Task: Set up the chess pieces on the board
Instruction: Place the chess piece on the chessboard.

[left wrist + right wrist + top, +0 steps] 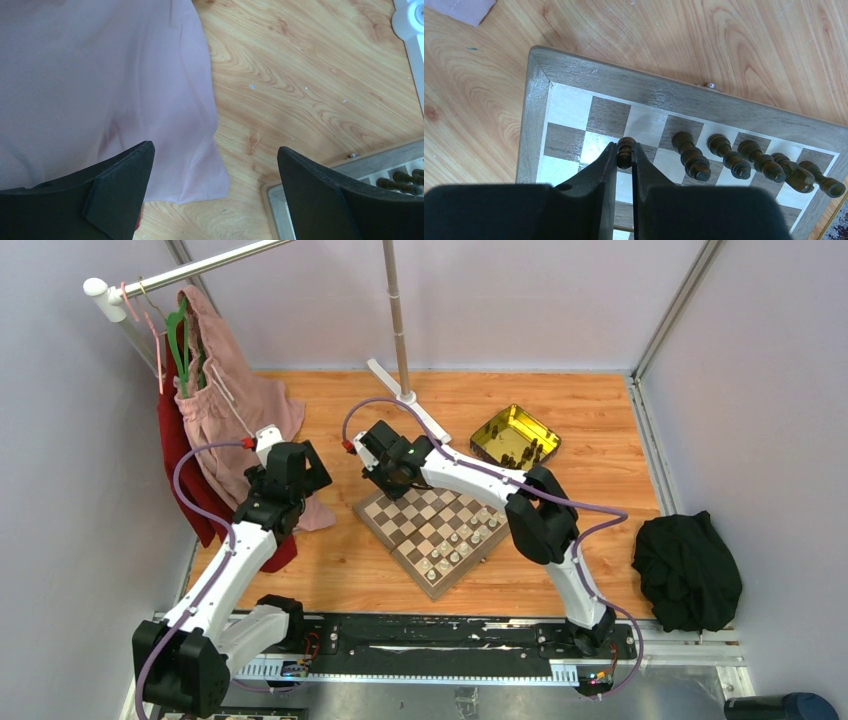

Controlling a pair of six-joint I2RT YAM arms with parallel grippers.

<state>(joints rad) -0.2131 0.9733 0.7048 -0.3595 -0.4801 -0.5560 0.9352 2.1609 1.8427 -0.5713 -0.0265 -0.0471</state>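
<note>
The board (pixel 433 530) lies turned like a diamond in the middle of the wooden table. My right gripper (pixel 624 150) is shut on a dark brown chess piece (pixel 624 151), held over the board's back-row squares near its left corner (pixel 537 100). Several dark pieces (pixel 692 157) stand in a row to its right. Pale pieces (pixel 462 545) stand along the board's near right side. My left gripper (pixel 215 170) hangs open above bare table beside a pink cloth, with the board's corner (pixel 280 200) and three dark pieces (pixel 400 184) at the right.
A yellow-gold tin (pixel 515 437) holding dark pieces sits behind the board on the right. A pink garment (pixel 230 410) and a red one hang from a rack at the left. A white stand base (pixel 410 405) is at the back. A black cloth (pixel 688 570) lies at the right edge.
</note>
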